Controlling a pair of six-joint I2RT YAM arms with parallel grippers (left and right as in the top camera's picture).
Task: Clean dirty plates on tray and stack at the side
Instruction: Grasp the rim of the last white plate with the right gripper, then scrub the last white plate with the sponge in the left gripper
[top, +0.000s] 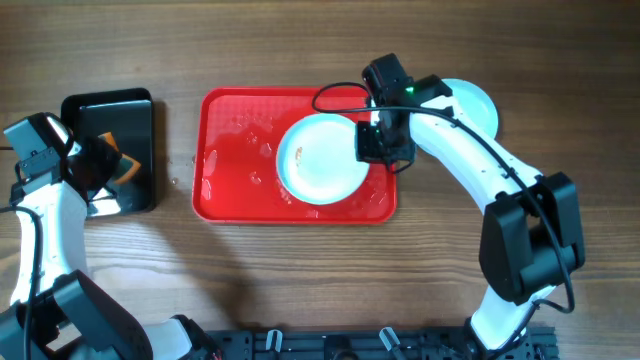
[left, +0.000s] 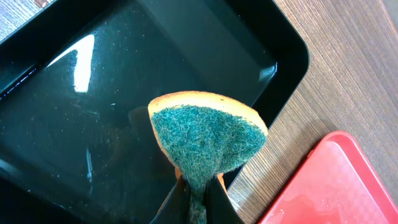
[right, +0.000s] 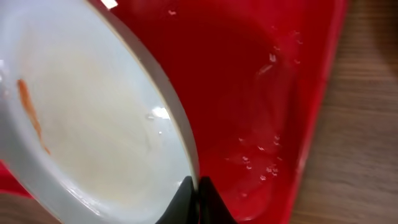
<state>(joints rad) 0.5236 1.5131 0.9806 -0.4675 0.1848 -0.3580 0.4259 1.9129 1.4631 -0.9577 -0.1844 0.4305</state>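
On the counter's middle lies the red tray (top: 205, 150), its long axis running from the robot's left to its right, with beads of water (right: 261, 165) scattered over its floor. One plate (top: 320, 160) is held over the right half of that tray, face up. The right jaws are clamped on its right-hand rim, one finger above and one below, as the right wrist view shows at the bottom edge. Being round, the plate has no long axis of its own. A thin orange smear (right: 28, 106) runs along the inside of its rim on the side away from the jaws. The plate does not rest flat on the tray but is raised a little.

A second plate (top: 475, 102) lies on the counter just past the tray's far right corner, partly hidden by the right arm (top: 470, 150).

Well to the left, a glossy black tray (top: 90, 105) stands with its long axis pointing away from the robot. Over its right part the left jaws are pinched together on a folded sponge (left: 205, 140), gripping it across its middle, the green scouring face turned toward the wrist camera and the orange layer showing along the curved top edge.
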